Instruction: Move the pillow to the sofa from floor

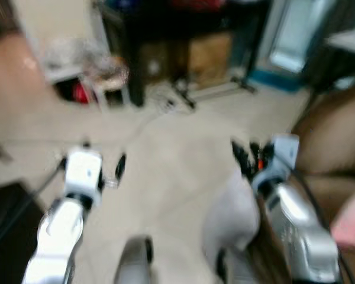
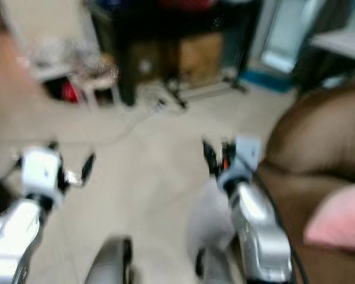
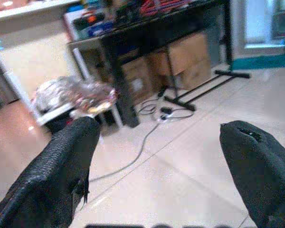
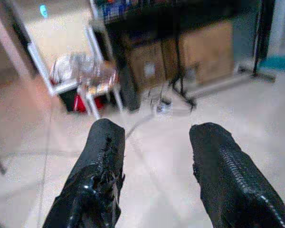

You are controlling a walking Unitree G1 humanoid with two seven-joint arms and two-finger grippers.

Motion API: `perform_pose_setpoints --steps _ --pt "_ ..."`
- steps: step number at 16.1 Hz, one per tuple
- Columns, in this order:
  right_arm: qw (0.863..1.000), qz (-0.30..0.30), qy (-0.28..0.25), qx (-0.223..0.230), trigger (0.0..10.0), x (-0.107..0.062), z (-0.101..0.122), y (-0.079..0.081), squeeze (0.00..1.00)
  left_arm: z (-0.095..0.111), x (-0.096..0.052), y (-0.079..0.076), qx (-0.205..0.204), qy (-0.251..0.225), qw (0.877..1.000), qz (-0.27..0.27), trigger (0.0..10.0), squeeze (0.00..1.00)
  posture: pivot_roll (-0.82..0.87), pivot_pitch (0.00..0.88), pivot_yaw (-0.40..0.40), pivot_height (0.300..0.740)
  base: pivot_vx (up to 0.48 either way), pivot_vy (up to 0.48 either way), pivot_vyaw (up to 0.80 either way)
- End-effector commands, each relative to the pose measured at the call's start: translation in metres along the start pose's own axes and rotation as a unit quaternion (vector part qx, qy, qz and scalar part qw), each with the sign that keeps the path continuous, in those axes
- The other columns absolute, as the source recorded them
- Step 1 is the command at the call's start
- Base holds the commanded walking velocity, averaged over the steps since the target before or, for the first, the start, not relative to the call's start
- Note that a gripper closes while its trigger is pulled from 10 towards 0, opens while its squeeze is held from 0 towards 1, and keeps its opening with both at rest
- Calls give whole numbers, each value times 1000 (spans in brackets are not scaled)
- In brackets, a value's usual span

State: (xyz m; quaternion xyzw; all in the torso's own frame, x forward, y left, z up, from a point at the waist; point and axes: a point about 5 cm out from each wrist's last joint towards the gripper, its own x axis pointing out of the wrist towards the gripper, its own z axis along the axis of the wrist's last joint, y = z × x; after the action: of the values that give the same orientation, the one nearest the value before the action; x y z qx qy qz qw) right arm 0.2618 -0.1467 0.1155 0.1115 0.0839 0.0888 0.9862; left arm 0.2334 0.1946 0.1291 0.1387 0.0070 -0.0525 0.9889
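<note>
The eye views are blurred. A pink pillow (image 2: 340, 219) lies on the brown sofa (image 2: 319, 136) at the right edge. A pale whitish shape (image 1: 236, 216) sits low by the sofa's front, under my right arm; I cannot tell what it is. My right gripper (image 1: 245, 155) is held up in front of the sofa, and its fingers (image 4: 104, 142) stand apart with nothing between them. My left gripper (image 1: 109, 171) hovers over the bare tiled floor to the left, also open and empty, its fingers (image 3: 71, 152) spread wide.
Ahead stands a black table (image 3: 147, 38) with cardboard boxes (image 4: 204, 47) under it. A small white stool (image 1: 109, 83), a red thing (image 1: 80, 93), a floor cable (image 3: 137, 152) and a stand's legs (image 3: 204, 88) lie ahead. A dark object (image 1: 6, 207) is low left.
</note>
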Motion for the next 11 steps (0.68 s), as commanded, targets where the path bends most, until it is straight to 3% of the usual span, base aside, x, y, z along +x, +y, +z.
perform_pose_setpoints --steps 1,4,7,9,11 --pt "1000 1 -12 -6 10000 1 5 2 0 6 1 4 6 -19 1000 6 10000 0 -61 0 0 570 0 0 0" --pt "1000 1 -10 -11 10000 1 3 1 0 4 -2 5 4 -19 1000 9 10000 0 -59 0 -2 570 0 0 0" --pt "999 -9 -5 -46 10000 1 1 -1 0 3 -3 6 1 -20 1000 10 10000 0 -58 0 -4 570 251 0 0" --pt "999 -18 -3 -46 10000 1 0 -3 0 3 -3 5 1 -21 1000 9 10000 0 -58 0 -4 570 253 0 641" --pt "999 -29 -5 -36 10000 2 -1 -5 0 3 -3 6 2 -22 1000 10 10000 0 -58 0 -2 570 251 0 0"
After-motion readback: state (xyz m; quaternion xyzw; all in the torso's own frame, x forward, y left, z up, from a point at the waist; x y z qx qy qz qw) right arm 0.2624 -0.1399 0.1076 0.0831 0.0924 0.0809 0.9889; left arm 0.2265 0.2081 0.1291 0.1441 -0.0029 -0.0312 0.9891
